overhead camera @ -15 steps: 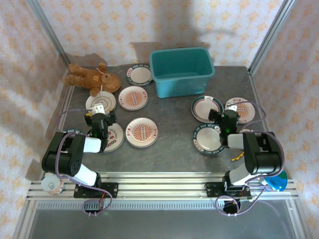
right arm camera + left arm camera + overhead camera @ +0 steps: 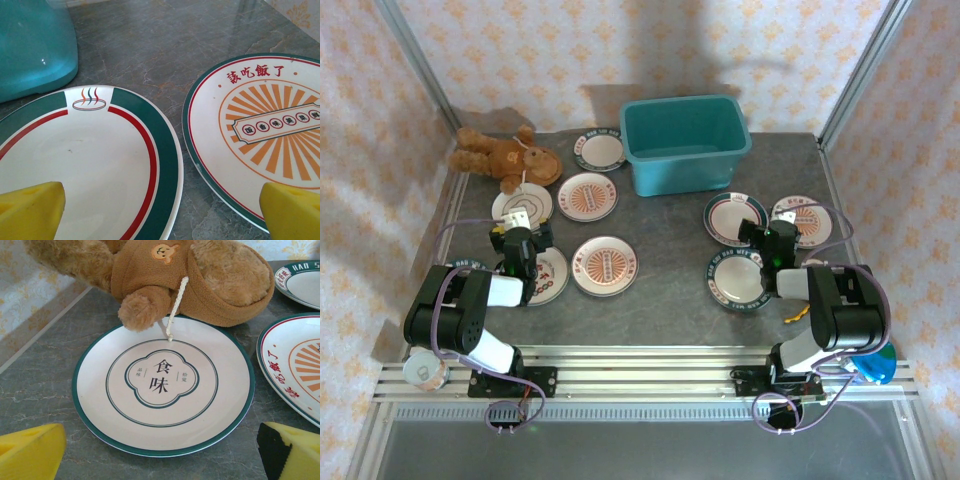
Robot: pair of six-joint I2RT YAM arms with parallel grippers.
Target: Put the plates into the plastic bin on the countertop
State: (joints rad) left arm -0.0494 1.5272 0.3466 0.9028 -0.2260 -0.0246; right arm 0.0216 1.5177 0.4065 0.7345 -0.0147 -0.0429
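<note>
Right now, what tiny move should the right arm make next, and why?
Probably lower the open right fingers onto the near rim of the green-and-red-banded plate. They hold nothing, that plate lies just ahead, and the plastic bin sits just beyond it.

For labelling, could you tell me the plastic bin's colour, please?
The plastic bin is teal-blue; top external view.

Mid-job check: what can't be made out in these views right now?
Top external: near-left plate, pattern half covered by the left arm.
Left wrist: green-rimmed plate, far rim under the teddy bear.
Right wrist: plastic bin, cut off at the top-left corner; inside unseen.
Right wrist: sunburst plate, right side past the frame edge.
</note>
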